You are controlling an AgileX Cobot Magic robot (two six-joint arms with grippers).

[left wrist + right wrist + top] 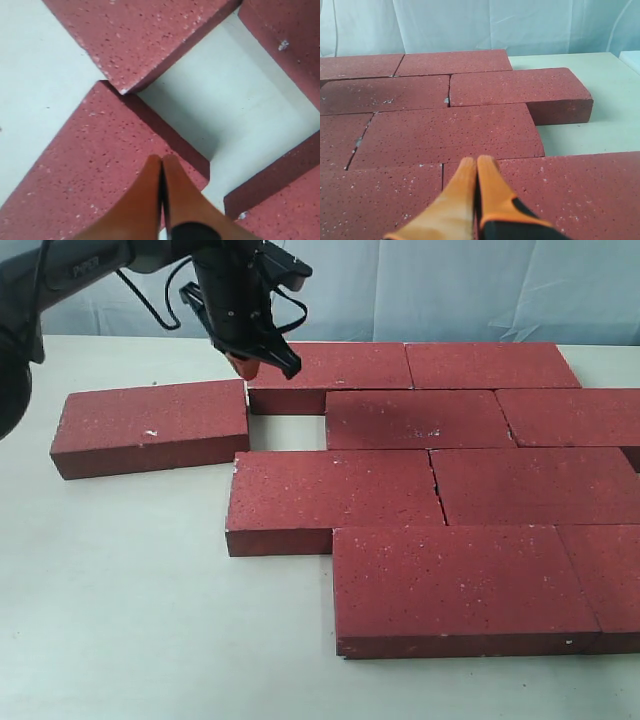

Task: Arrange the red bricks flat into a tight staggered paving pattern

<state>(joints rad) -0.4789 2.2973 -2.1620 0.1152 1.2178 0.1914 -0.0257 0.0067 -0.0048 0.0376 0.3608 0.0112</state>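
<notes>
Right gripper (476, 161) fingertips pressed together, nothing between. Red bricks (445, 132) lie flat in staggered rows on pale table (615, 90).

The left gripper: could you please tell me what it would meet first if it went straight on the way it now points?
Most likely the top of the back-row brick, near its corner beside the gap; the left gripper hangs a little above the bricks.
</notes>
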